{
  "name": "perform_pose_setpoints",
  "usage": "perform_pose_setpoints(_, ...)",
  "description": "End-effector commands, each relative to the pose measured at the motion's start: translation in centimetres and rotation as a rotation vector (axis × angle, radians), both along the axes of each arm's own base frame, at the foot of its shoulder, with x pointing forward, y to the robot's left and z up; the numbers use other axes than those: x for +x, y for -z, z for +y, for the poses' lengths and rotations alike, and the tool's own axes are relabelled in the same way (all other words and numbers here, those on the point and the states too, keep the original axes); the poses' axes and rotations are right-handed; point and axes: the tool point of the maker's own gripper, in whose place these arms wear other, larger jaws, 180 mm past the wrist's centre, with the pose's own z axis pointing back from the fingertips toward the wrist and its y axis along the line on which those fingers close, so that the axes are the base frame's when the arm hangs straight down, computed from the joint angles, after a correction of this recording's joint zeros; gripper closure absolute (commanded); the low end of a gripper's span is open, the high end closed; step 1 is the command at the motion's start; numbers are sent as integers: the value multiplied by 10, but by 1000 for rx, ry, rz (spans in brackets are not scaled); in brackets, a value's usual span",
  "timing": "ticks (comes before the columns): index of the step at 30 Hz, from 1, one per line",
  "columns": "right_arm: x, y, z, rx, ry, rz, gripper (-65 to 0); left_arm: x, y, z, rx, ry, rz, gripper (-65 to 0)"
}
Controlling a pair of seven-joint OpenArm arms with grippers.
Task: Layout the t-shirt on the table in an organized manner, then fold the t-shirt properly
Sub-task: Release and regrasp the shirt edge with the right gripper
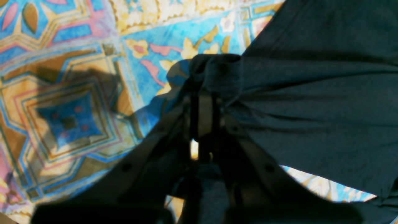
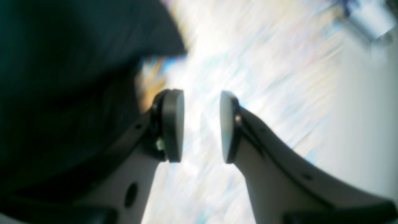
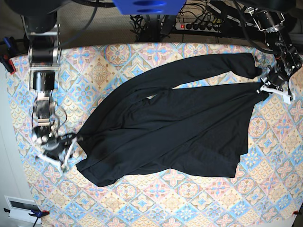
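The black t-shirt (image 3: 180, 127) lies spread and creased across the patterned table (image 3: 142, 208), one long sleeve reaching to the back right. My left gripper (image 3: 267, 84) is at the shirt's right edge, shut on a bunched fold of black cloth (image 1: 214, 71), which is pulled taut. In the left wrist view the left gripper (image 1: 203, 105) sits well above the tablecloth (image 1: 71, 115). My right gripper (image 3: 66, 147) stands at the shirt's left tip. Its pads (image 2: 172, 124) are apart with nothing between them, so the right gripper (image 2: 202, 124) is open. The black cloth (image 2: 62, 77) lies to its right.
A power strip (image 3: 199, 26) and cables lie behind the table's back edge. A blue part (image 3: 142, 5) hangs at the top centre. A white box (image 3: 21, 206) sits off the front left corner. A red clamp (image 3: 5, 61) grips the left edge.
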Motion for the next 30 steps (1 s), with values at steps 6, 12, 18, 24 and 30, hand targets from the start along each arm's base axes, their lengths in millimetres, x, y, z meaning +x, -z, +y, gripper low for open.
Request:
perform_pose_setpoints(6, -23, -8, -1, -13, -24, -13, -185, 14, -17, 8, 28, -2, -55, 0)
perform_pose_setpoints(12, -28, 4, 9, 66, 9, -8, -186, 16, -19, 9, 32, -1, -57, 0)
perform_pose_setpoints(18, -33, 21, 10, 92, 27, 34, -182, 15, -19, 9, 31, 0, -55, 0)
perform_pose_setpoints(24, -34, 34, 27, 214, 34, 57, -205, 13, -18, 9, 30, -3, -49, -40)
perform_pose_setpoints(30, -34, 35, 36, 295, 37, 57, -273, 13, -17, 9, 30, -4, -47, -161)
